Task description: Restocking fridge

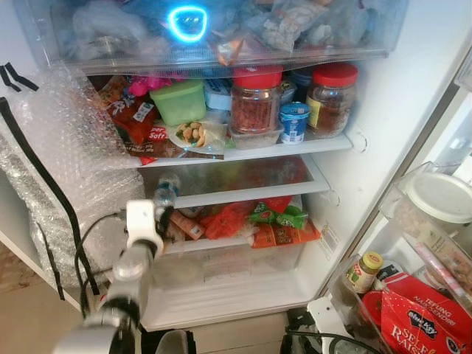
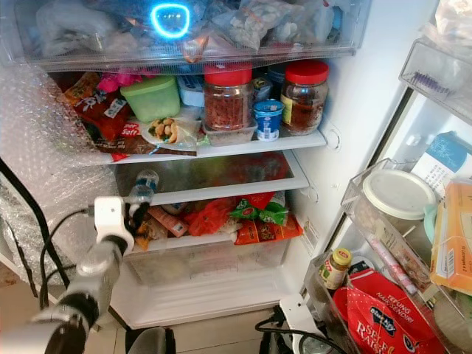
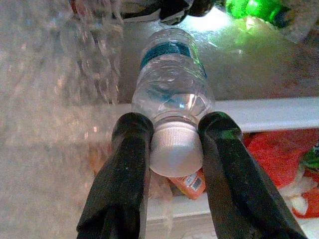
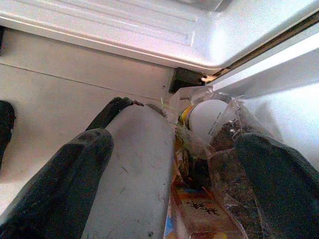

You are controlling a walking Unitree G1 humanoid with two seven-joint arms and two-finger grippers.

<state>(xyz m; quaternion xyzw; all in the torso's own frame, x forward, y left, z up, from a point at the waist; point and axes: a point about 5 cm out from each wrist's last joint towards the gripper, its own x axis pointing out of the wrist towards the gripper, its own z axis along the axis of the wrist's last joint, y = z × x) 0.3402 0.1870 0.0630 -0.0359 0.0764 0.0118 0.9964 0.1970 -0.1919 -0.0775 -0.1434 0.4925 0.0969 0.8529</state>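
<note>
Holding a clear water bottle (image 3: 172,89) with a teal label by its white cap, left gripper (image 3: 174,149) clamped narrow, at the middle fridge shelf (image 1: 243,193). Hanging low by the floor, right gripper (image 4: 174,184) spread wide around bagged groceries (image 4: 209,149).

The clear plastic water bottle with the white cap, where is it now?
The clear plastic water bottle is in the left hand, gripped at its white cap, at the left end of the fridge's middle glass shelf.

Jars (image 1: 256,99): red lids. Box (image 1: 179,101): green. Bottle (image 3: 172,89): clear, teal label, white cap (image 3: 175,149). Fingers (image 3: 122,184): black. Tub (image 1: 295,120): blue.
</note>
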